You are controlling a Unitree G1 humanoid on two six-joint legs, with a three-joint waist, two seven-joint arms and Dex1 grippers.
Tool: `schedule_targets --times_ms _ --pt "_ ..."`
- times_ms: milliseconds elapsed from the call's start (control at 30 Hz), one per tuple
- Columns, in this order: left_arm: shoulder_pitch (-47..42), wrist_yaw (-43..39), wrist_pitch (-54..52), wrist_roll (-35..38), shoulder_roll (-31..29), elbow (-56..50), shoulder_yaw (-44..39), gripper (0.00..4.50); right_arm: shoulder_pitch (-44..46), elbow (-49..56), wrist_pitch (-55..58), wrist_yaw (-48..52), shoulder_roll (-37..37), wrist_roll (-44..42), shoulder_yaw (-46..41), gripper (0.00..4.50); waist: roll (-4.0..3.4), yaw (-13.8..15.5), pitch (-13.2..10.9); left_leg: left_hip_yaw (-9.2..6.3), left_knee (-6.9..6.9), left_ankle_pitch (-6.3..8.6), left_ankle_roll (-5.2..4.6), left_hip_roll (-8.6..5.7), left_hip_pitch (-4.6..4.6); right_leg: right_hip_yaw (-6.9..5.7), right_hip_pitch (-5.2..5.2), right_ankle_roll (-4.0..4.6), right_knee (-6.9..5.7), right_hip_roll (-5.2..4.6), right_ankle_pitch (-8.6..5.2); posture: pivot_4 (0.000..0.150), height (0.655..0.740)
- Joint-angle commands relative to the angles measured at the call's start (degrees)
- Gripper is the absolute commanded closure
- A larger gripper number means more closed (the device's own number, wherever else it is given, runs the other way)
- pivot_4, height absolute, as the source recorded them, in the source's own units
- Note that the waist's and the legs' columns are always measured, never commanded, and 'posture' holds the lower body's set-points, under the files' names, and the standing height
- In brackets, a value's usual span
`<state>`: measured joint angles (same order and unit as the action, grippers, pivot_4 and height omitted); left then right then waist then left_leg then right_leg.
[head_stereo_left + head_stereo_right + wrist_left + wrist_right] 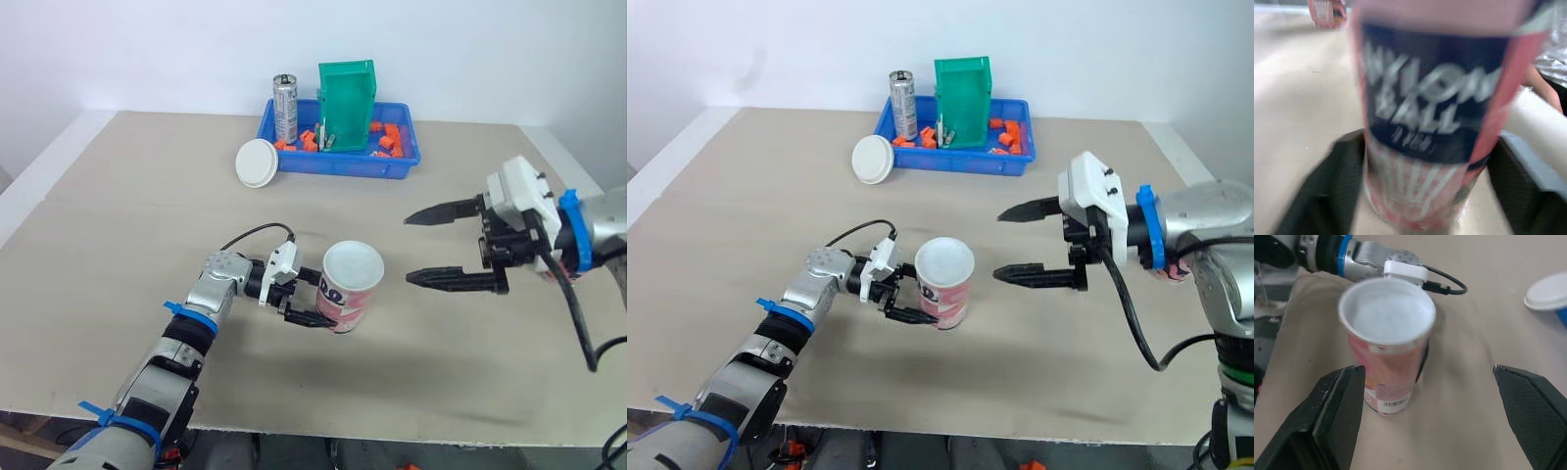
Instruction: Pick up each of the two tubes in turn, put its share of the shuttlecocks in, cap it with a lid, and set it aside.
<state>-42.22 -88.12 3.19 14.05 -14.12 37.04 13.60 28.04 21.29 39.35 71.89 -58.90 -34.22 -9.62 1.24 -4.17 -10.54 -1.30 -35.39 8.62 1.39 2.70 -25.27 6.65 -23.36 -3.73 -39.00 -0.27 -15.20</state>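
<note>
the left claw (pixel 312 299) is clenched around the pink shuttlecock tube (pixel 348 294), holding it near upright low over the surface (pixel 147 225); whether its base touches is unclear. a white lid (pixel 353 264) seems seated on its mouth. the right claw (pixel 408 251) hangs released, fingers wide, just beside the tube. this looks like the capping step ending, so next the left arm likely sets the tube aside. a spare lid (pixel 258 162) lies by the blue bin (pixel 338 166).
</note>
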Motion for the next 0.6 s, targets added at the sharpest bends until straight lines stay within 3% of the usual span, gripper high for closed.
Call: schedule_targets --times_ms 33,200,400,600 --pt "-1.7 -0.7 -1.3 1.9 -0.9 -3.4 -2.0 0.07 -3.9 3.4 -0.4 -5.0 1.4 -0.4 -3.8 0.00 0.00 0.0 0.0 -0.02 0.01 0.00 0.00 -0.01 -0.02 0.00 0.01 -0.03 0.00 -0.01 -0.02 0.150 0.7362" --pt "-1.5 -1.7 -2.0 3.2 -4.0 -8.2 -3.5 0.07 -9.0 6.9 -1.3 -6.9 2.6 -1.4 -3.4 0.00 0.01 0.0 0.0 -0.07 0.00 0.00 0.00 -0.05 -0.12 0.01 -0.01 -0.11 0.01 -0.02 -0.05 0.150 0.7362" --pt "1.9 -4.4 -7.2 7.0 -12.1 -16.2 -4.2 0.07 -13.1 8.5 -2.5 -8.1 3.2 -0.4 -0.8 0.00 0.03 -0.1 0.0 -0.11 0.00 0.00 0.00 -0.04 -0.11 -0.03 0.01 -0.08 0.01 -0.02 -0.08 0.150 0.7362" --pt "7.8 -2.2 -25.2 22.1 -21.3 -33.3 -13.5 0.07 -13.4 8.8 -6.0 -12.6 9.7 2.7 6.4 0.00 0.13 -0.2 -0.1 -0.27 0.03 0.00 0.01 0.09 -0.12 -0.22 0.00 0.05 -0.02 0.06 -0.13 0.150 0.7362"
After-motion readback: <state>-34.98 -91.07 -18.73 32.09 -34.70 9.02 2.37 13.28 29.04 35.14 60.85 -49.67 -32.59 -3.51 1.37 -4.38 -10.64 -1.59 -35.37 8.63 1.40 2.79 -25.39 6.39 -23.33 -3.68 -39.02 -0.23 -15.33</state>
